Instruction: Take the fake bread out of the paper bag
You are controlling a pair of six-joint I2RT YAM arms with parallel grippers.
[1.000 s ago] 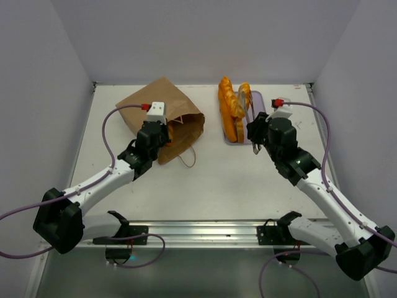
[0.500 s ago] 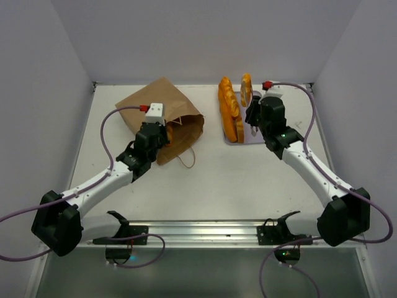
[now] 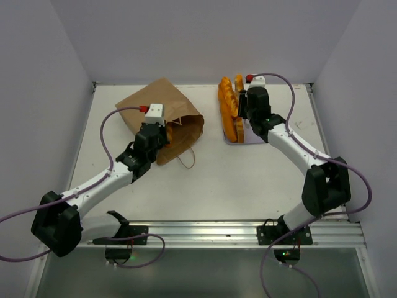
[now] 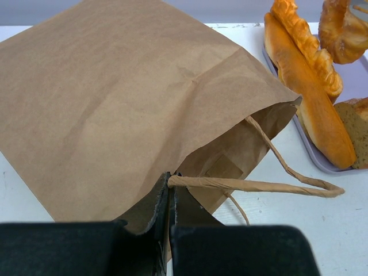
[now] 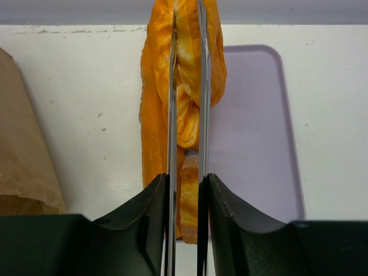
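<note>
Looks like a robot lab cell: white table (image 3: 205, 177), plain pale walls (image 3: 198, 37) left, right, far; aluminium rail (image 3: 205, 230) near.

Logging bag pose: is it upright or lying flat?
Lying flat. The bag has its broad face up on the table, mouth toward the tray; the left tool is shut on its mouth edge.

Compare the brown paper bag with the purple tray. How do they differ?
The paper bag is brown and creased; the tray is smooth and lavender. The bag lies left, the tray right. The left gripper pinches the bag's mouth; nothing grips the tray. The tray carries bread; a piece shows in the bag too. Both rest flat on the table.
</note>
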